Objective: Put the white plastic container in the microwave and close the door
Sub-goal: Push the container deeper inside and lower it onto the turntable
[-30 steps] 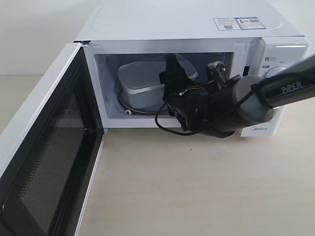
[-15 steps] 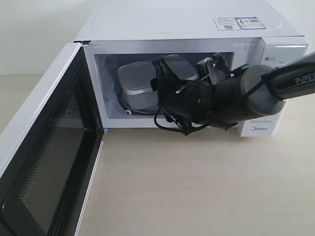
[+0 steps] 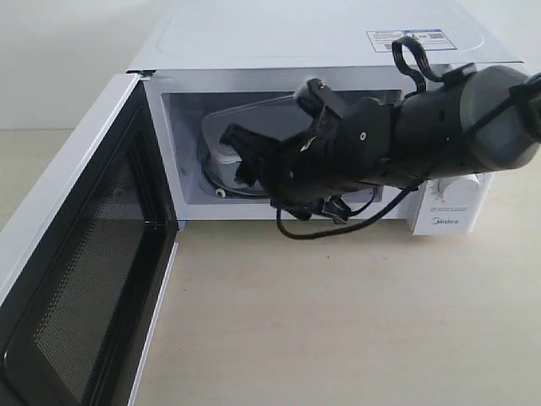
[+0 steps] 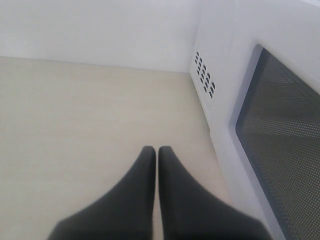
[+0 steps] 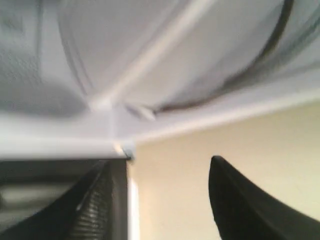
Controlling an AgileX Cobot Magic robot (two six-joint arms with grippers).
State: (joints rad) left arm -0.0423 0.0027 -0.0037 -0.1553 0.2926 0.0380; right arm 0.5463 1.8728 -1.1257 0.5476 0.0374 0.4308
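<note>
Container sits inside the microwave, left of the cavity's middle. The right end effector is just in front of it at the opening, fingers spread wide, holding nothing. The door stands wide open. The left end effector is pinched closed, empty, above the counter by the door's outer face.

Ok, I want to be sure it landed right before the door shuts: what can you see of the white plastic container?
The white plastic container is a translucent box with rounded corners and a flat rimmed lid, shut. It sits inside the microwave, left in the cavity, on the turntable. The right arm hides much of it; whether the open fingers touch it cannot be told.
</note>
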